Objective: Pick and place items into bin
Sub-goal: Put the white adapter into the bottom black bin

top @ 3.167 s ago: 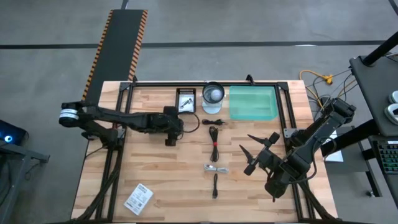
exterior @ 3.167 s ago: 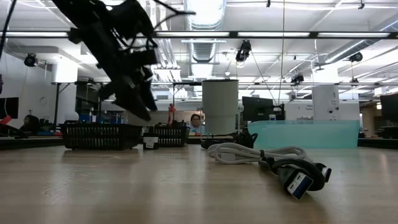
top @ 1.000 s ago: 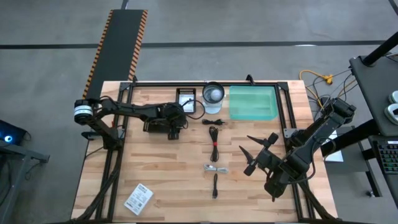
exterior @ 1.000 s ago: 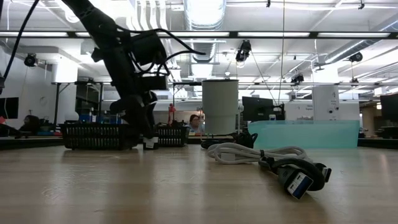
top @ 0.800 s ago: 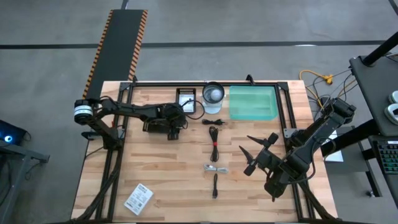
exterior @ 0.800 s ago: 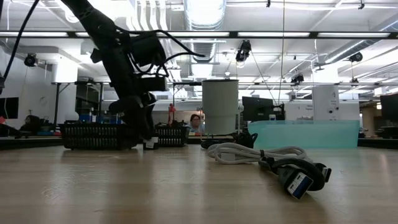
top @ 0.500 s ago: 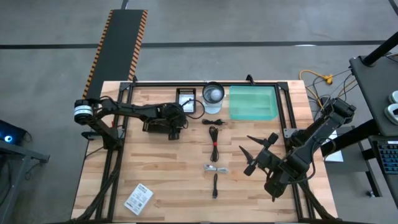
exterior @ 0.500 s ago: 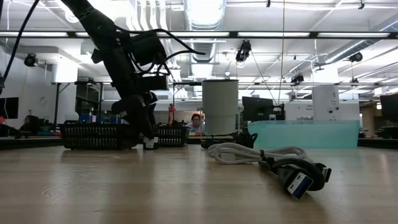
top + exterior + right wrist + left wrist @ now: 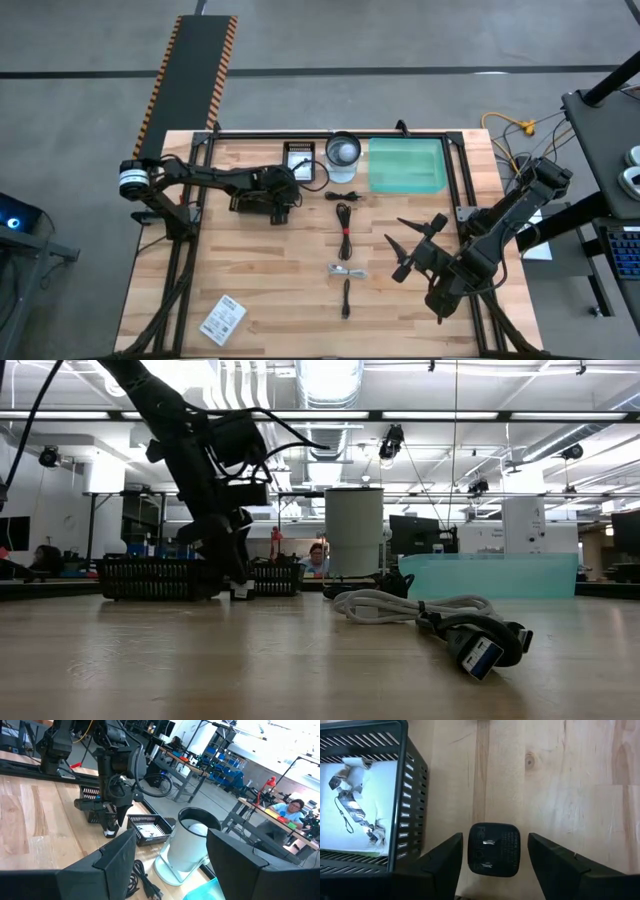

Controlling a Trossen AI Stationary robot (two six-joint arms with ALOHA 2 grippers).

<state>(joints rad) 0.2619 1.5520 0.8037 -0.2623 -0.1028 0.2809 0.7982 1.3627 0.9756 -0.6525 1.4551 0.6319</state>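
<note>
A wooden surface (image 9: 250, 280) seen from above, with two dark robot arms at its sides. The left gripper (image 9: 281, 208) is lowered near the far edge, just beside a small black slatted basket (image 9: 300, 163). In the left wrist view its fingers (image 9: 445, 862) are spread apart, one on each side of a small black plug adapter (image 9: 494, 849) lying flat on the wood with its two metal prongs facing up. The fingers do not touch the adapter. The basket (image 9: 365, 795) sits just beside it and holds white paper and a small silver-and-black item.

The right gripper (image 9: 415, 245) waits raised over the right side of the surface, well apart from the items, its fingers (image 9: 117, 857) partly open.

Along the far edge, right of the basket, stands a white cylinder (image 9: 342, 155) and next to it a translucent green bin (image 9: 406, 165). In the level view the cylinder (image 9: 354, 530) stands upright and the bin (image 9: 490, 575) is to its right.

Down the middle of the surface lie the remaining items: a small black cable (image 9: 343, 197) near the cylinder, a longer black cable (image 9: 345, 228) below it, a light grey coiled cable (image 9: 347, 271), and a short black bundled cable nearest the front. The grey cable (image 9: 400, 605) fills the foreground of the level view, with the short black cable in front of it. A flat white printed packet (image 9: 223, 320) lies alone at the front left corner.

People sit at desks in the room behind.
</note>
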